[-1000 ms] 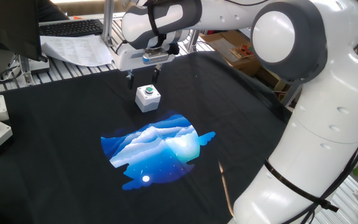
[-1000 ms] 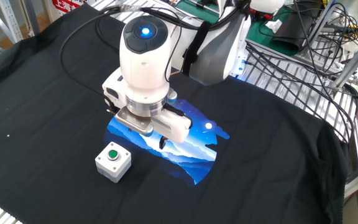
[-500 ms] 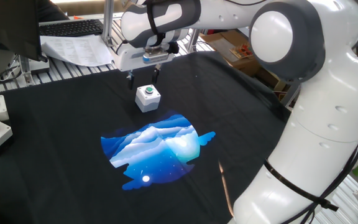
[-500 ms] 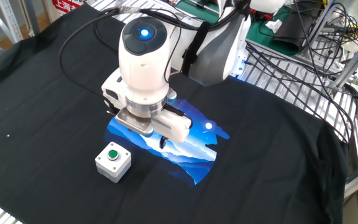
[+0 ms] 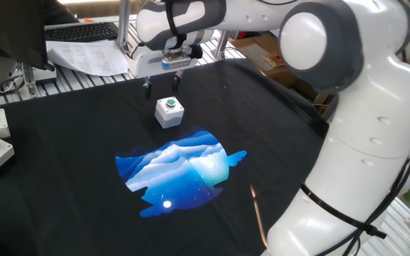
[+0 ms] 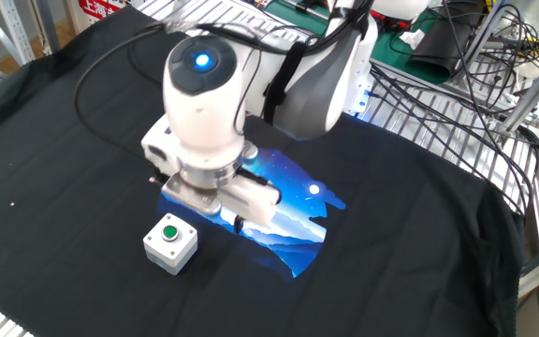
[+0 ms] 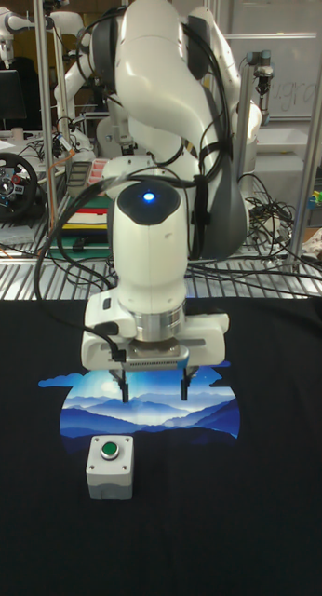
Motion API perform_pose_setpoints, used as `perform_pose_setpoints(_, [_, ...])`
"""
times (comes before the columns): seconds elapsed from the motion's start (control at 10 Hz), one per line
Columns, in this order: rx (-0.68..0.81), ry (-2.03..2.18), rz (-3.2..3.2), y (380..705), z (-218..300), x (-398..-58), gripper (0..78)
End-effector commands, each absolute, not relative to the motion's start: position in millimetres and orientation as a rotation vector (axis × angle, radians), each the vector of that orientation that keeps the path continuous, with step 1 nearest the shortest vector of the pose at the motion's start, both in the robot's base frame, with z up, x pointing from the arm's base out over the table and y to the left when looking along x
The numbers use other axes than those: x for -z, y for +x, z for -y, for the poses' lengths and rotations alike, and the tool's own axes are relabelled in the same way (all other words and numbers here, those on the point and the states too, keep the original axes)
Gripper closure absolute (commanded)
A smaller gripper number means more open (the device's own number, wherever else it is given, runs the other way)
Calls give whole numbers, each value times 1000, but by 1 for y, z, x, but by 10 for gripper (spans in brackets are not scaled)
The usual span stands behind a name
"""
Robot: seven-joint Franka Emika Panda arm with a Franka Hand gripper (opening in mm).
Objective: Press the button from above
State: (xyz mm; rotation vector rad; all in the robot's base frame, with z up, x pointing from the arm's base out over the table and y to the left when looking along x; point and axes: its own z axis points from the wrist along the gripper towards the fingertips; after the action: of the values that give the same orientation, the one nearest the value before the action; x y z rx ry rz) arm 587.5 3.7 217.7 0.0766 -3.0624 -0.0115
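Your gripper hung short of the button, fingers spread wide.
The green button sat in the top of its grey box on the black cloth, just off the blue picture's edge. Your fingers pointed down with a clear gap between them, above the cloth and touching nothing.

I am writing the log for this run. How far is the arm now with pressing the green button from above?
Done: the gripper is near the button, its jaws open with a clear gap in the tall fixed view. In hand: it hangs above the black cloth, offset from the small grey box and touching nothing. Left: line up over the button, then go down and press it; the button looks unpressed so far.
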Motion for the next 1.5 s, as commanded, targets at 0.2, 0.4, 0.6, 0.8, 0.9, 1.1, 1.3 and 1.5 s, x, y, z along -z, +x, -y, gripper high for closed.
perform_pose_setpoints(0.2, [41,79,3073,614,-2,-212,2])
perform_pose_setpoints(0.4, [36,90,3072,620,-1,-210,2])
perform_pose_setpoints(0.6, [30,117,3079,626,8,-201,2])
perform_pose_setpoints(0.8, [36,139,3082,629,19,-194,2])
perform_pose_setpoints(0.9, [37,141,3082,629,19,-193,2])
perform_pose_setpoints(1.1, [38,139,3088,635,15,-180,2])
perform_pose_setpoints(1.3, [32,150,3095,637,16,-172,2])
perform_pose_setpoints(1.5, [36,180,3095,639,30,-166,2])
